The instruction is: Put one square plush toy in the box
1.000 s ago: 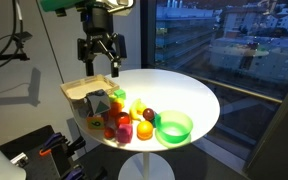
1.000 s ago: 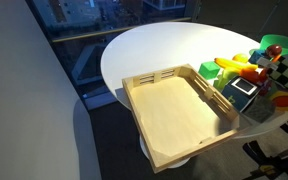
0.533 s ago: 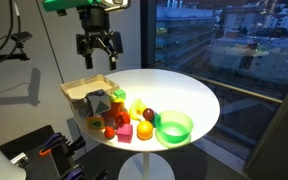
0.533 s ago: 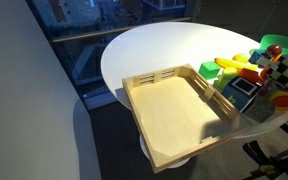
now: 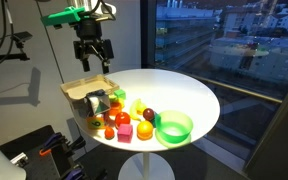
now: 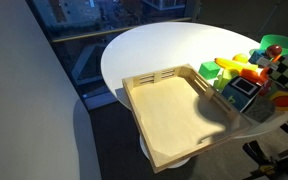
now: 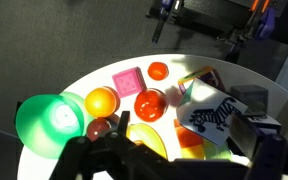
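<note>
Hovering above the box [image 5: 76, 90], gripper [image 5: 93, 62] spread open, toys [image 5: 119, 122] clustered at table [image 5: 196, 100] edge.

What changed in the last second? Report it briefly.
The end effector drifted slightly toward the picture's left, high above the table, and turned a little. It is open and empty, and nothing was grasped or released. The box, the toys and the green bowl stayed put.
</note>
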Controlling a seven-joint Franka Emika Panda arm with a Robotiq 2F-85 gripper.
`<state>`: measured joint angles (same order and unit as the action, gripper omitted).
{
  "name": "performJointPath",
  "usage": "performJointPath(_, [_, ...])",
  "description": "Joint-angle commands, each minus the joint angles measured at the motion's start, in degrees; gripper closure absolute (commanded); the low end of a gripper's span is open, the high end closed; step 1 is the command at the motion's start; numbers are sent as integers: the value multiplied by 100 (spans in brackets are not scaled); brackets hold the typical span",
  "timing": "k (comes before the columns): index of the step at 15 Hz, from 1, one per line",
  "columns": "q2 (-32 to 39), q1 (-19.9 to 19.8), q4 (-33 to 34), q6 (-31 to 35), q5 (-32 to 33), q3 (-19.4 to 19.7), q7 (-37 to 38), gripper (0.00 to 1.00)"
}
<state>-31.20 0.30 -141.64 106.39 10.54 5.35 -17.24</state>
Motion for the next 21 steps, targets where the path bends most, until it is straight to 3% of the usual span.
performJointPath(1, [-248,47,-461,371,-248,-185,542,0])
performJointPath(8, [-265,136,-961,1038,-730,-271,834,0])
performJointPath(15, [-117,107,-889,983,-619,-280,701,0])
performJointPath(21, [98,203,-952,1406,-1076,-206,701,0])
